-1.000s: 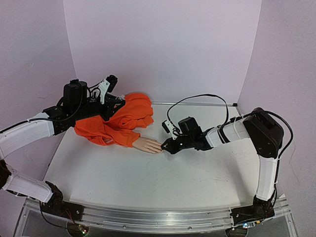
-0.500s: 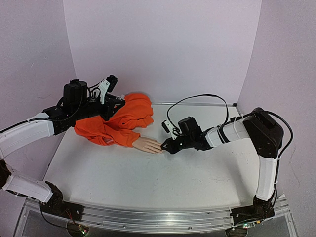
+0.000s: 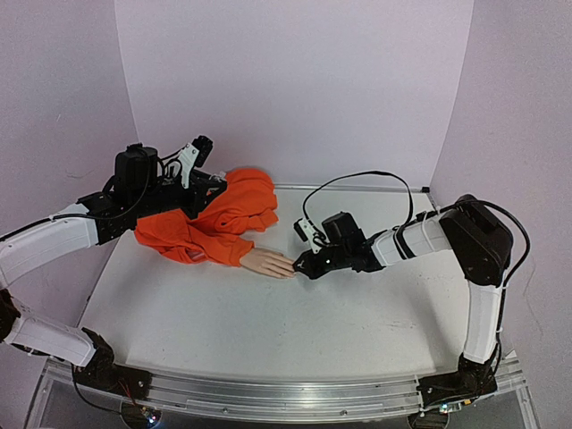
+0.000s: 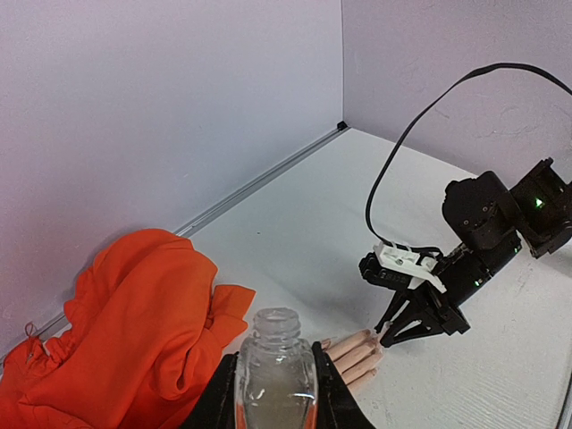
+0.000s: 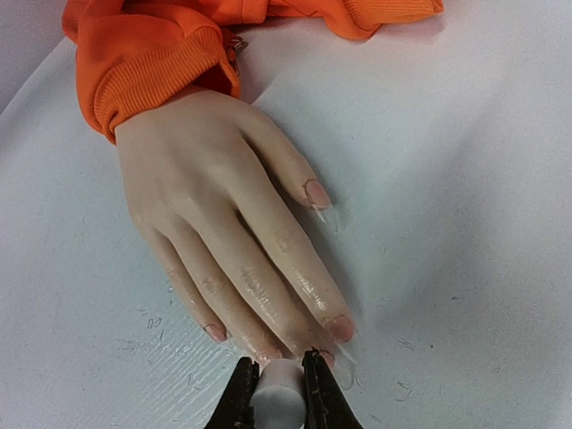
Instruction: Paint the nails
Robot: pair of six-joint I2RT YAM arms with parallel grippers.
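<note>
Two tools at work. Left tool [image 4: 275, 398] clamps an open bottle [image 4: 275, 344] above the counter's [image 3: 268, 331] back-left corner. The sleeve [image 3: 223, 219] lies there, the hand [image 5: 206, 197] palm down mid-counter with its nails [image 5: 317, 192] pointing right. Right tool [image 5: 278, 393] pinches a white applicator [image 5: 275, 404] at the fingertips.

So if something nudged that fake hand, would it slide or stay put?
It would probably slide: the hand lies flat on a smooth white table. It looks stiff, its fingers fixed in one pose. The loose orange sleeve would likely bunch and drag behind.
</note>
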